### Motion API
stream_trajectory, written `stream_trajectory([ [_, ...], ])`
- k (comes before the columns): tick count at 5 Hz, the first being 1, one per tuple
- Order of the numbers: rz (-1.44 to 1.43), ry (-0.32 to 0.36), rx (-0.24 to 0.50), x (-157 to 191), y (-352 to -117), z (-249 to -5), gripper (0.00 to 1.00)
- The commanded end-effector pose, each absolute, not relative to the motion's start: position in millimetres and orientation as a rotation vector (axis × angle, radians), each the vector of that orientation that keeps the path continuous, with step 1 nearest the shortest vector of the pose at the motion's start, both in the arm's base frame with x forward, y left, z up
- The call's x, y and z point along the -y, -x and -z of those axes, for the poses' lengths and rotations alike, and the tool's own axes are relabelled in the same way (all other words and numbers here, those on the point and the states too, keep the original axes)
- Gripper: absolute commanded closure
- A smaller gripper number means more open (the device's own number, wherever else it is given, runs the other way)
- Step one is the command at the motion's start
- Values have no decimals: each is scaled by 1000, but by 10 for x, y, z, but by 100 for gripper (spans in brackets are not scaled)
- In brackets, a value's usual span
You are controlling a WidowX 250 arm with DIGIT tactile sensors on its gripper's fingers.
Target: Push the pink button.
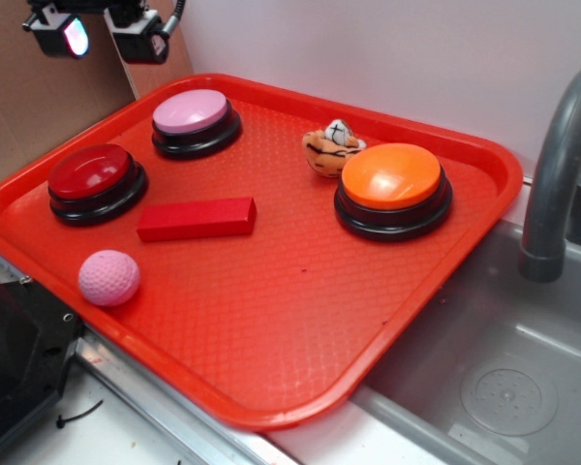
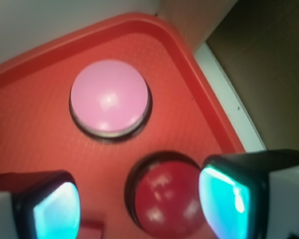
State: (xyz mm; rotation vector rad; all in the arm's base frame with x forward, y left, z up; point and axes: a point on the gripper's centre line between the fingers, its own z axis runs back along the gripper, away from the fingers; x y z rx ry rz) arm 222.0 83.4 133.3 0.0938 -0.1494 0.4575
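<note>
The gripper (image 2: 139, 201) hangs high with its jaws spread and nothing between them, because the pink button (image 1: 193, 113), at the far corner of the red tray (image 1: 300, 320), is not yet under it.

My claw hangs high and empty.
My black claw (image 1: 99, 31) has its two glowing-padded fingers (image 2: 55, 209) spread apart, gripping nothing.

A red tray (image 1: 271, 358) fills the frame, carrying a red button (image 1: 89, 172) at left, a red block (image 1: 197, 218), a pink golf ball (image 1: 108, 278), an orange button (image 1: 391, 176) and a small tiger toy (image 1: 327, 150). A sink (image 1: 504, 368) and grey faucet (image 1: 557, 174) sit at right.
</note>
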Motion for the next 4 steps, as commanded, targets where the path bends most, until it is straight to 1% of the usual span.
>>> stream_trajectory([
  [1, -460, -110, 209, -850, -2146, -1595, 0],
  [2, -456, -144, 200, -776, -2119, -1636, 0],
  [3, -444, -146, 218, -699, -2065, -1690, 0],
  [4, -437, -122, 244, -667, -2013, -1727, 0],
])
